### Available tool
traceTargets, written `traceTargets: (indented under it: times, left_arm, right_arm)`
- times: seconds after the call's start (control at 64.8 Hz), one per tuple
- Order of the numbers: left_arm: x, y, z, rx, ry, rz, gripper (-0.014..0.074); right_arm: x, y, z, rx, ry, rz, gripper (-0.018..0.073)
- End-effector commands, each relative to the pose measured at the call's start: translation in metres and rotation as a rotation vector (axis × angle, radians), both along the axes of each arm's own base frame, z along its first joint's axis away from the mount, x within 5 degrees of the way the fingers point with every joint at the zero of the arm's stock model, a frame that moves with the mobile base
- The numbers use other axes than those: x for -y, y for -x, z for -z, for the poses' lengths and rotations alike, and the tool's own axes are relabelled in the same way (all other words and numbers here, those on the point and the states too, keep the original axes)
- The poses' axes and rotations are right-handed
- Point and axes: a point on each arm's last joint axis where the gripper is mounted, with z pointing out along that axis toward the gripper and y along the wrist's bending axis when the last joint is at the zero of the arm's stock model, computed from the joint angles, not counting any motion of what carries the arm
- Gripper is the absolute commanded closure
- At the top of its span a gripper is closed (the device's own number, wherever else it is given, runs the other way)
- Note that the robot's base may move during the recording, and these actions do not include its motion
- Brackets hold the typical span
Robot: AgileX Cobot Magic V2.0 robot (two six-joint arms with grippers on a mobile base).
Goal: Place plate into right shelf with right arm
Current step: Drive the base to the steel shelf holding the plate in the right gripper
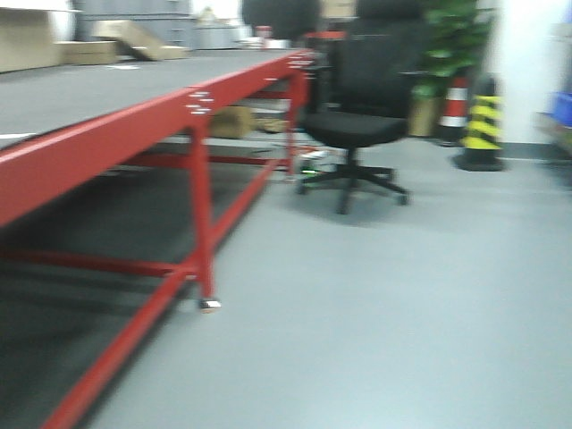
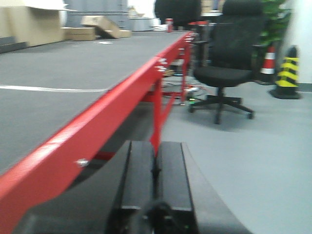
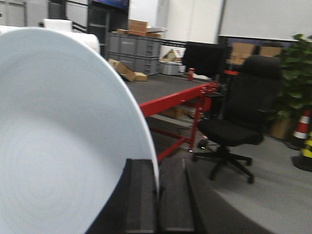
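The white round plate (image 3: pixel 63 141) fills the left half of the right wrist view, standing on edge. My right gripper (image 3: pixel 157 168) is shut on the plate's rim, which runs between the two black fingers. In the left wrist view my left gripper (image 2: pixel 155 151) is shut with nothing between its fingers, held beside the red-framed table (image 2: pixel 117 92). The right shelf is barely in view: only a blue bin (image 1: pixel 562 107) shows at the far right edge of the front view. Neither gripper appears in the front view.
The red-framed table (image 1: pixel 134 116) with a grey top runs along the left. A black office chair (image 1: pixel 362 125) stands ahead on the grey floor. Beyond it are a yellow-and-black bollard (image 1: pixel 483 125), a striped cone (image 1: pixel 457 101) and a potted plant (image 1: pixel 451 45). Cardboard boxes (image 1: pixel 134 40) lie at the back.
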Motion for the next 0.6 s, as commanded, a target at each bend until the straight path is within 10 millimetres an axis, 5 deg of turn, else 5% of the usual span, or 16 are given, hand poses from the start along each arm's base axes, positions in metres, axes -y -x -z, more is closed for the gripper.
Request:
traceTargets:
  times: [0.0,0.587]
  left_arm:
    - [-0.0016,0.0011,-0.0049,0.082,0.009,-0.017,0.0643]
    - [-0.0016,0.0011,-0.0049,0.082,0.009,-0.017,0.0643]
  right_arm:
    - [0.0001,0.0041,-0.0164,0.110,-0.010,-0.009,0.0505]
    - [0.0001,0.0041,-0.0164,0.110,-0.010,-0.009,0.0505]
